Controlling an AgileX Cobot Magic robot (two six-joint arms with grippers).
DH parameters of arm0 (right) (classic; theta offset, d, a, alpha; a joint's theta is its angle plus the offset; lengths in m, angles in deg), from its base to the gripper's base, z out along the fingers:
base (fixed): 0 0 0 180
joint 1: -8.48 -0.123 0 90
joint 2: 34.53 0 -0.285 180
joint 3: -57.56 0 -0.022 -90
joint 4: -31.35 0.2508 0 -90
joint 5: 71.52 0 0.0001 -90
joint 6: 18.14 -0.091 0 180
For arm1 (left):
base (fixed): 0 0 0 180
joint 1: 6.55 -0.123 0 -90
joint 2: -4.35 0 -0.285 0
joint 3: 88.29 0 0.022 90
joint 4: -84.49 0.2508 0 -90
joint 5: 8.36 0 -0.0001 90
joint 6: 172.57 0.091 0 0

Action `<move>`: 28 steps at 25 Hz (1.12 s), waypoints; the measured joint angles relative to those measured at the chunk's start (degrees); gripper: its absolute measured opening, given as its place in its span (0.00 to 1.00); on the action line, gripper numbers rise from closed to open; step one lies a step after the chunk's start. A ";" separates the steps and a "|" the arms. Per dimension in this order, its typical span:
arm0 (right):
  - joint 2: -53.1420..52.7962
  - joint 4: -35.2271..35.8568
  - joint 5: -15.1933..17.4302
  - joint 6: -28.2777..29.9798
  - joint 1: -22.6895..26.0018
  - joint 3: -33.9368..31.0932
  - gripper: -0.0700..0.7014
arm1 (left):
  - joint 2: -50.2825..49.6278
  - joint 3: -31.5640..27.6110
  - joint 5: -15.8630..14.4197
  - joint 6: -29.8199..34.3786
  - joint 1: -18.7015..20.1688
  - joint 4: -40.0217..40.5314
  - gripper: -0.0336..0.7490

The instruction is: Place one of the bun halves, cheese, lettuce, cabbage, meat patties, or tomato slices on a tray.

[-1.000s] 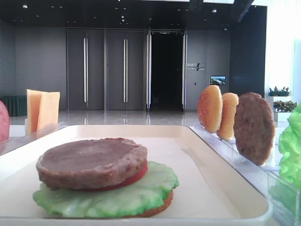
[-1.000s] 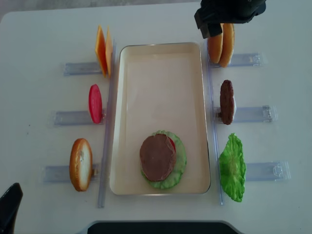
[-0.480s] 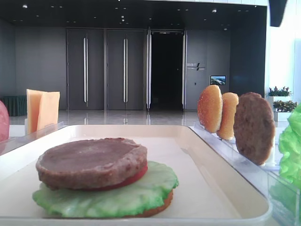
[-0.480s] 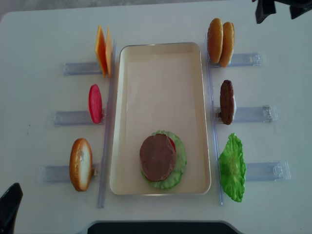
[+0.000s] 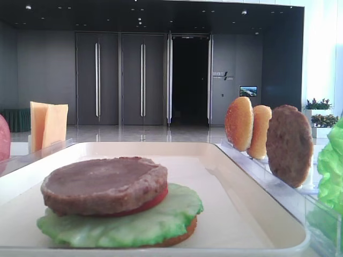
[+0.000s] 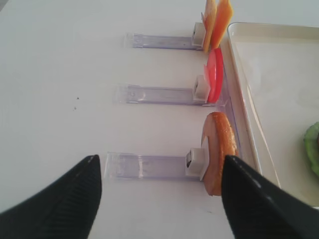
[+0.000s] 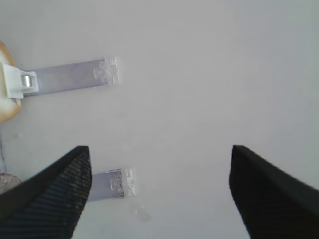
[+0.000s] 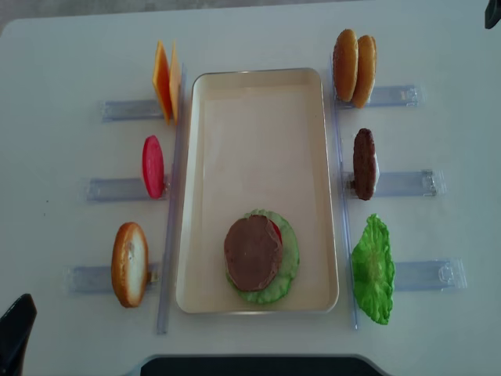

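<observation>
On the cream tray [image 8: 258, 125] lies a stack: a greyish-brown meat patty [image 8: 253, 252] on a tomato slice [image 5: 155, 201], lettuce [image 8: 291, 254] and a bun half [image 5: 179, 239]. Right of the tray stand two bun halves [image 8: 354, 67], a darker patty [image 8: 364, 163] and a lettuce leaf [image 8: 373, 269]. To the left stand cheese [image 8: 164, 78], a tomato slice [image 8: 153, 166] and a bun half [image 8: 129, 263]. My left gripper [image 6: 159, 199] hangs open and empty over the table near that bun half [image 6: 219, 149]. My right gripper [image 7: 159, 194] is open and empty over bare table.
Clear acrylic holders [image 8: 407, 183] stick out from both sides of the tray. Two holder ends [image 7: 107, 72] show in the right wrist view, with a bun edge [image 7: 6, 99] at the far left. A dark edge [image 8: 258, 365] runs along the table front.
My right gripper has pulled away from above the two bun halves to the far top right corner, almost out of the overhead view. The left gripper and the food have not moved.
</observation>
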 joint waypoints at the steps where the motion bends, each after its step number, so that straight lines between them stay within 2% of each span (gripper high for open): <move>1: 0.00 0.00 0.00 -0.05 0.18 0.00 0.79 | 0.00 0.00 0.00 0.00 0.00 0.00 0.78; 10: -3.89 -1.38 0.11 0.00 -1.96 0.00 0.79 | 0.00 0.00 0.00 0.00 0.00 0.00 0.78; 21: -20.49 -4.10 0.18 0.06 -6.93 -0.26 0.79 | 0.00 0.00 0.00 0.00 0.00 0.00 0.78; 28: -32.59 -4.12 0.25 0.17 -8.92 -4.17 0.79 | 0.00 0.00 0.00 0.00 0.00 0.00 0.78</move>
